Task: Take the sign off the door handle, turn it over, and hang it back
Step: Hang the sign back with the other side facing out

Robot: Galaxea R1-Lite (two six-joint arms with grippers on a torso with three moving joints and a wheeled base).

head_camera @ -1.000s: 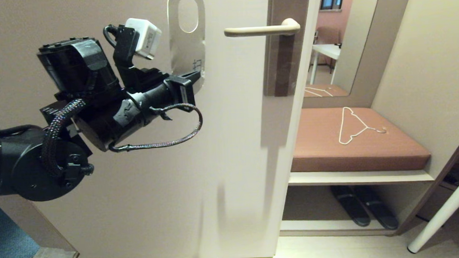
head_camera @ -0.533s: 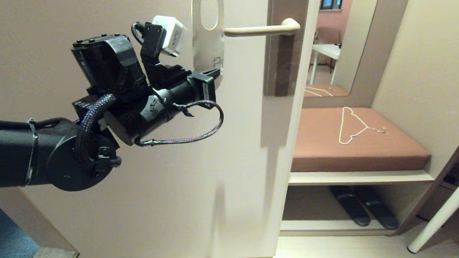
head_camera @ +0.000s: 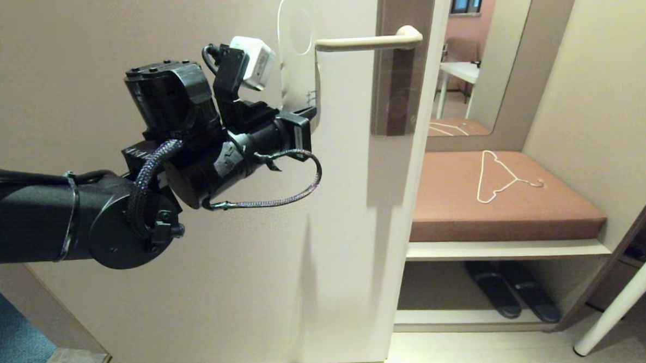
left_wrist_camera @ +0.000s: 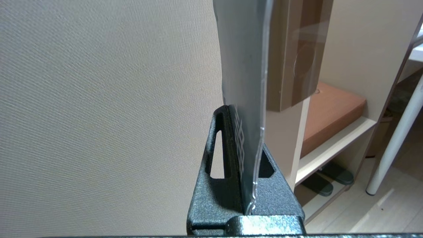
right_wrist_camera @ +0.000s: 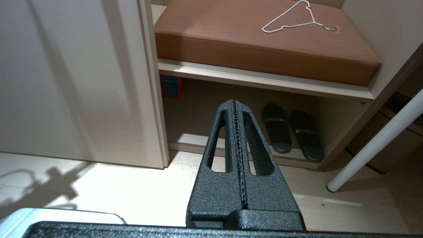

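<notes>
The sign shows its white face, upright and turned nearly edge-on, with its oval hole level with the free end of the door handle. The sign's right edge meets the handle's tip; I cannot tell whether the tip is inside the hole. My left gripper is shut on the sign's lower end, in front of the door. In the left wrist view the sign stands clamped in the left gripper. My right gripper is shut and empty, held low over the floor, out of the head view.
The beige door fills the left and middle. To its right is a bench with a brown cushion and a white wire hanger on it. Black slippers lie underneath. A white table leg stands at the far right.
My left gripper has carried the sign right, from well left of the handle up to its free end. The sign has turned more edge-on.
</notes>
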